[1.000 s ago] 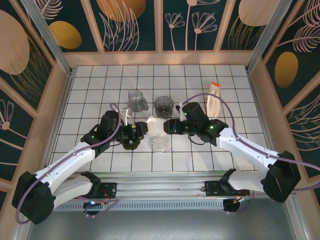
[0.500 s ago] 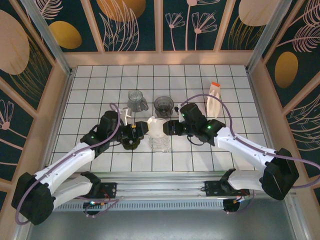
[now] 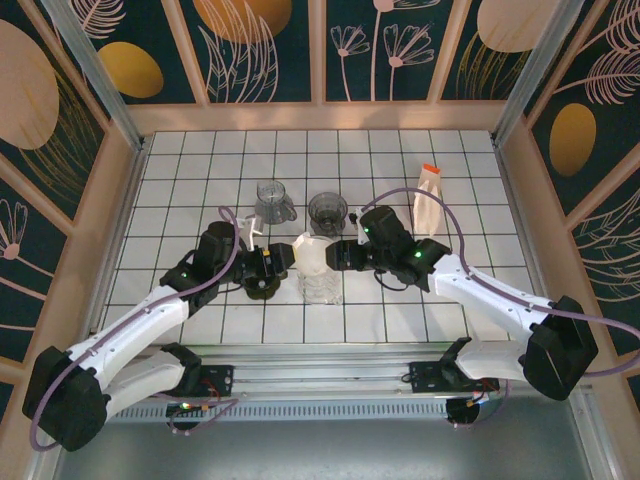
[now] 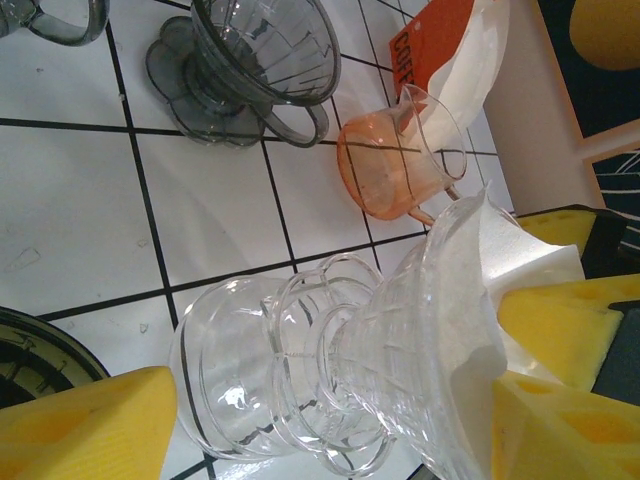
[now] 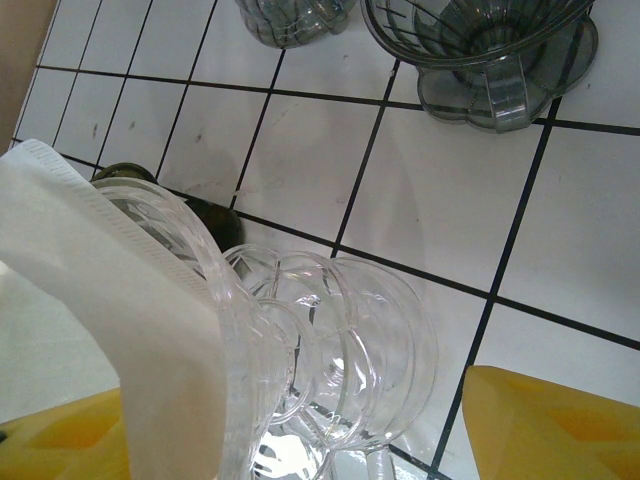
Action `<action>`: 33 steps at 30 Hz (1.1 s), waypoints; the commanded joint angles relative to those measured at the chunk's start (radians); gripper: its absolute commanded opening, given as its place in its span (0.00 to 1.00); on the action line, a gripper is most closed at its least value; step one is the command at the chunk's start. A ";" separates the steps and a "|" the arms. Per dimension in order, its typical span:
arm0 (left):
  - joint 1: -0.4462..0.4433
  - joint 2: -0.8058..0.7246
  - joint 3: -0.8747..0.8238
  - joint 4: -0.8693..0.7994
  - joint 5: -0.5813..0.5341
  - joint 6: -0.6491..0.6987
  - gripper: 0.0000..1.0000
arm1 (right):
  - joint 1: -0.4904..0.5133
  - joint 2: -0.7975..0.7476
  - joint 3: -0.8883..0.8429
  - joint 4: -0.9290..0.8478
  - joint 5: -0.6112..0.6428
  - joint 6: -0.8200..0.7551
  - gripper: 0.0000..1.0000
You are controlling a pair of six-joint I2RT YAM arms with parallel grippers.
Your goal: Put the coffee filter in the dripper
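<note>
A white paper filter (image 5: 95, 270) sits in the clear ribbed dripper (image 4: 330, 370). Beyond the dripper stand a smoky grey dripper (image 4: 255, 65) and an orange translucent cup (image 4: 395, 165), on white black-lined tiles (image 4: 90, 210).

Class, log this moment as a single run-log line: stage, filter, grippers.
stage: seating filter | coffee filter: in clear dripper, edge protruding | left gripper: beside dripper | right gripper: open at filter side

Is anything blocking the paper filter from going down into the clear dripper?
Nothing visible does. The white paper filter already sits at the mouth of the clear dripper, with no other object between them. The grey dripper stands apart on the tiles behind.
</note>
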 commanded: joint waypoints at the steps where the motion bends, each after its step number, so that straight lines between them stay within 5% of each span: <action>1: -0.004 0.007 -0.005 0.019 0.016 0.002 0.77 | 0.009 -0.008 0.021 0.016 0.024 -0.009 0.74; 21: -0.004 0.006 -0.009 0.020 0.011 0.003 0.79 | 0.008 0.097 0.164 0.032 -0.028 -0.145 0.80; 33: -0.004 0.013 -0.011 0.017 0.010 0.010 0.80 | 0.008 0.146 0.150 0.012 0.058 -0.070 0.73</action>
